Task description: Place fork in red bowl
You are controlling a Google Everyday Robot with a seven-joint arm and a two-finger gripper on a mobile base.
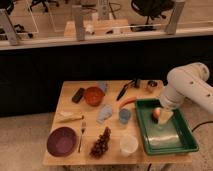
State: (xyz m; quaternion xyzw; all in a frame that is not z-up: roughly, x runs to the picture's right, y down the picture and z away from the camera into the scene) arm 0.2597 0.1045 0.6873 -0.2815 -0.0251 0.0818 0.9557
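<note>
The slim silver fork (81,136) lies on the wooden table (67,90) near its front left, just right of the dark purple dish (62,141). The small orange-red bowl (93,95) stands at the back left of the table. My gripper (164,116) hangs from the white arm (189,85) over the green tray (177,146) at the right, far from both fork and bowl, open and empty.
A black-handled knife (122,91), carrot (127,101), blue cup (124,116), crumpled blue item (105,113), grapes (101,143), white cup (129,145), pale wooden utensil (69,118) and black block (78,94) are spread over the table. An apple (157,112) sits in the tray.
</note>
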